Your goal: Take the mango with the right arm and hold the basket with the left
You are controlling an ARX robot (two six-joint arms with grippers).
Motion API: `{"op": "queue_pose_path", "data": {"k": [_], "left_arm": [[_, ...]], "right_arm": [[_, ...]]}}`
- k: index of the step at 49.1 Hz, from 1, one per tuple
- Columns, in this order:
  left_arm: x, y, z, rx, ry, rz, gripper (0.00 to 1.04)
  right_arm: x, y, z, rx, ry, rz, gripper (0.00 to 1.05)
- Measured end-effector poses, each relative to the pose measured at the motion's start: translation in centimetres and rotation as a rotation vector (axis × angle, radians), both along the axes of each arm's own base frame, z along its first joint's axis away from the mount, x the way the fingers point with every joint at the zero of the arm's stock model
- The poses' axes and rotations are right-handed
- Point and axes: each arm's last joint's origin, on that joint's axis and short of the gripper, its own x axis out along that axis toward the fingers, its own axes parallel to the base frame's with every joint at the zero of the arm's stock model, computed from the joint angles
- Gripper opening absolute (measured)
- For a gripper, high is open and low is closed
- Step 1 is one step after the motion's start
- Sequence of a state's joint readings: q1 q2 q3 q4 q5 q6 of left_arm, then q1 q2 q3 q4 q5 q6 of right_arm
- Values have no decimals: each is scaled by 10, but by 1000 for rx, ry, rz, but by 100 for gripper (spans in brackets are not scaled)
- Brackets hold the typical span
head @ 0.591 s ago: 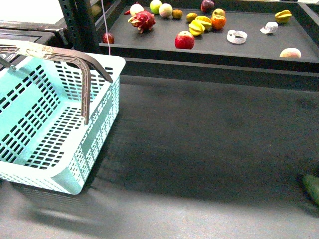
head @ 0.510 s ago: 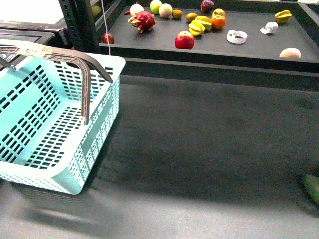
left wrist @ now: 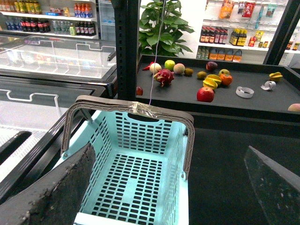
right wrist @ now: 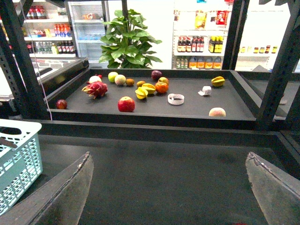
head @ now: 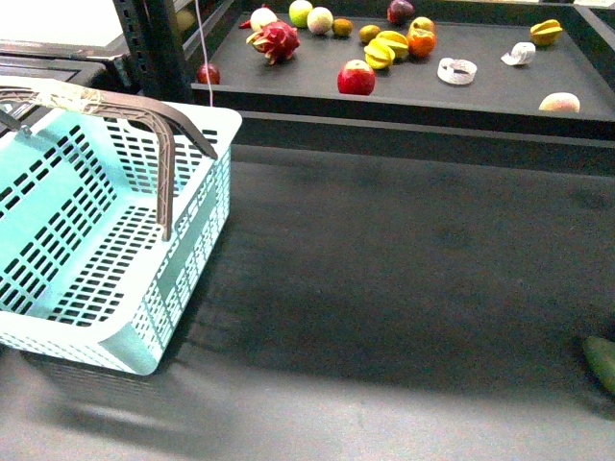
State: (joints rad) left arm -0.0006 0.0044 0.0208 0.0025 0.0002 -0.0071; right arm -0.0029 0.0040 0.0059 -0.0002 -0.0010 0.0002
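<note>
1. Reading the labels on the bottles along the store shelves is not possible; they are too small and blurred in both wrist views. No legible writing shows on the fruit or the basket.
2. The left gripper is spread wide, its two worn black fingers far apart at the edges of the left wrist view. It holds nothing and touches nothing that can be seen. It hangs high and short of the basket.
3. The right gripper is likewise wide open and empty, its fingers above the bare dark bench.
4. The turquoise basket stands on the bench at the robot's left. Its two grey-brown handles are raised and meet over the middle, with a strip of clear tape wrapped around them.
5. The mango lies on the black display shelf beyond the bench, well apart from both grippers. It sits just behind a yellow star fruit and beside an orange fruit.
6. A red apple sits nearer the shelf's front edge, with a dragon fruit further left and a white tape roll to the right.
</note>
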Motion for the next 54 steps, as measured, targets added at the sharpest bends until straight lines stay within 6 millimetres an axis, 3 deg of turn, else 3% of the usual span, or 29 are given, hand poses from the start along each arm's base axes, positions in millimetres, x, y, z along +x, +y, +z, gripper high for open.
{"op": "queue_pose_path", "data": {"k": [10, 15, 22, 28, 35, 54], "left_arm": [[0, 0, 0, 0, 2, 0, 97], [7, 0, -11, -132, 165, 264, 97], [26, 1, -16, -311, 218, 302, 97], [56, 10, -16, -480, 236, 305, 97], [109, 19, -27, -679, 276, 308, 97], [212, 23, -50, -968, 291, 265, 97]], "right_arm": [[0, 0, 0, 0, 0, 0, 97], [0, 0, 0, 0, 0, 0, 97], [0, 0, 0, 0, 0, 1, 97], [0, 0, 0, 0, 0, 0, 97], [0, 0, 0, 0, 0, 1, 97], [0, 0, 0, 0, 0, 1, 97]]}}
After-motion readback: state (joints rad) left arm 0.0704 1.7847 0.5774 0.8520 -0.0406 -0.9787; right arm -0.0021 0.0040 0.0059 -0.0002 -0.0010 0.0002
